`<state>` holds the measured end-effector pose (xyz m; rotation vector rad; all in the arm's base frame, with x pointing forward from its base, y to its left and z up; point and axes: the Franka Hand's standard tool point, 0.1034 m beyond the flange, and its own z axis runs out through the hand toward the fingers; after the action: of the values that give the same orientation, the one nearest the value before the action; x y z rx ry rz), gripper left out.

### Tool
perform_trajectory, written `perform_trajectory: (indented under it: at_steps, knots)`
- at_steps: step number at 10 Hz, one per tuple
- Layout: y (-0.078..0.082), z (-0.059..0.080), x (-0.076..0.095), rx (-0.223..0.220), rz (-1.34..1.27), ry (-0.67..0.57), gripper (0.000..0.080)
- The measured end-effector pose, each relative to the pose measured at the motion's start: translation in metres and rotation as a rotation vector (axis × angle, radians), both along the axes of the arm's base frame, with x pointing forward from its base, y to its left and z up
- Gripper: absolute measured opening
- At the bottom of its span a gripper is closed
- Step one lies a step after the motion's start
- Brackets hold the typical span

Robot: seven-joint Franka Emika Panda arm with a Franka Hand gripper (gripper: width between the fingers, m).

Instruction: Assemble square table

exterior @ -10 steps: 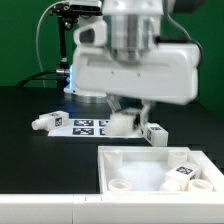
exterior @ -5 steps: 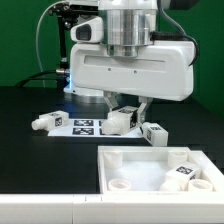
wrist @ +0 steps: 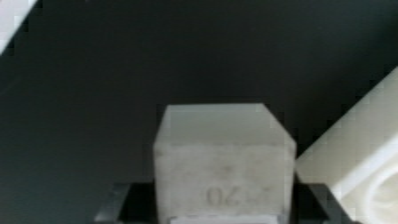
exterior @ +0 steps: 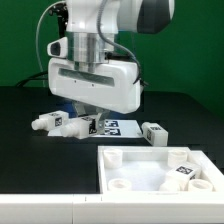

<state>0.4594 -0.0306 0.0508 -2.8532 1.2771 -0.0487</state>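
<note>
One stubby white leg [wrist: 222,160] stood between the dark fingers [wrist: 139,196] of the claw [wrist: 222,196]. In the wrist view they pressed against its two sides, so the claw was closed down to the leg's width and had hold of it.

In the exterior view the claw [exterior: 86,117] hung low over the black desk [exterior: 30,150], at the end of the marker board [exterior: 118,127] toward the exterior view's left. The leg it held was plain to see there under the arm's white hand.

A second leg [exterior: 44,122] lay on the desk further toward that view's left. A third leg [exterior: 155,132] lay past the board's other end, toward the exterior view's right.

The square panel [exterior: 150,165] rested on the desk nearer the camera, close to the claw. Its rim faced upward, with round sockets [exterior: 120,185] showing at its near corners. A fourth leg [exterior: 184,172], tag facing up, lay inside the panel toward the exterior view's right.
</note>
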Motion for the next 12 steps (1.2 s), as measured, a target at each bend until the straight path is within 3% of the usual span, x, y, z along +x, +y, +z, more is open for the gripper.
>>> perform_trajectory:
  at_steps: [4,6,8,11,12]
  knots:
    - [-0.001,-0.002,-0.004,0.000,-0.011,-0.003,0.0284]
    - [-0.004,-0.019,-0.049,0.000,-0.209,0.045,0.0284]
    - [-0.009,-0.035,-0.066,-0.042,-0.245,0.024,0.0284]
    - [-0.010,-0.040,-0.066,-0.056,-0.239,0.008,0.0284]
    - [-0.011,-0.040,-0.066,-0.056,-0.234,0.009,0.0379]
